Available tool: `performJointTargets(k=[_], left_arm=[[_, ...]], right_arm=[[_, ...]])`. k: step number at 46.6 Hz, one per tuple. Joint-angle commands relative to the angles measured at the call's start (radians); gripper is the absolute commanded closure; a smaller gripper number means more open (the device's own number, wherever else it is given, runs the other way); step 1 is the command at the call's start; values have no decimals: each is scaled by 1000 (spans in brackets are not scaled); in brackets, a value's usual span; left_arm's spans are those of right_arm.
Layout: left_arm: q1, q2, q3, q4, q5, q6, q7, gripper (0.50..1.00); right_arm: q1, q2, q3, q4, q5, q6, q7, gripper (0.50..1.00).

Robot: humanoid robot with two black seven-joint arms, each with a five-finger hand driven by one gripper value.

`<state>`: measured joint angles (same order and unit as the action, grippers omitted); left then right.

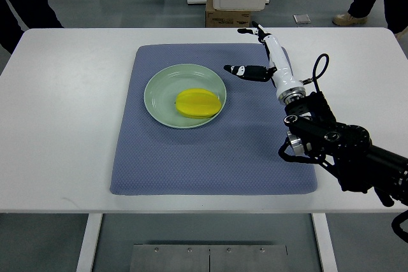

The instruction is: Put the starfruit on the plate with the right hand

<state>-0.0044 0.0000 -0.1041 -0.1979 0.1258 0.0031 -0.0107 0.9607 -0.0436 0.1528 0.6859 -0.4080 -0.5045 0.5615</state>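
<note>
Black jointed right arm (344, 144) entering at lower right of frame. White right hand (264, 55) right of centre, fingers spread, gripping nothing, clear of the pale green round plate (159, 87). Yellow ridged starfruit (199, 103) resting on plate, centre frame. Blue textured mat (210, 157) beneath, on white table (57, 125).

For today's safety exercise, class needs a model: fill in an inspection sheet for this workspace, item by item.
Surface: white table with blue mat.
Job's things: starfruit lies on green plate.
Clutter: nothing seen.
Grippers: right hand beside the plate, fingers open, empty; left not in view.
Cables: black loop at the right wrist.
Surroundings: cardboard box and people's legs beyond the table.
</note>
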Motion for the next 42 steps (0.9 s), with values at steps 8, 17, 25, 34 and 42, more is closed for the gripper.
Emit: performJointTargets(k=[8,17,25,34,42], left_arm=[[0,0,0,0,0,0,0,500],[0,0,0,0,0,0,0,500],[0,0,0,0,0,0,0,500],[0,0,0,0,0,0,0,500],[0,0,0,0,0,0,0,500]], right_arm=[[-8,-18,96,-8,8,4,-23,500],[-48,-24,160,-8,104,61,-58,500],[-60,-48,200,-52,326,199,-60,500],[-80,-50,283,-176,434,408,-112,500],[-126,-48,398,-232,434,489,-141,500]])
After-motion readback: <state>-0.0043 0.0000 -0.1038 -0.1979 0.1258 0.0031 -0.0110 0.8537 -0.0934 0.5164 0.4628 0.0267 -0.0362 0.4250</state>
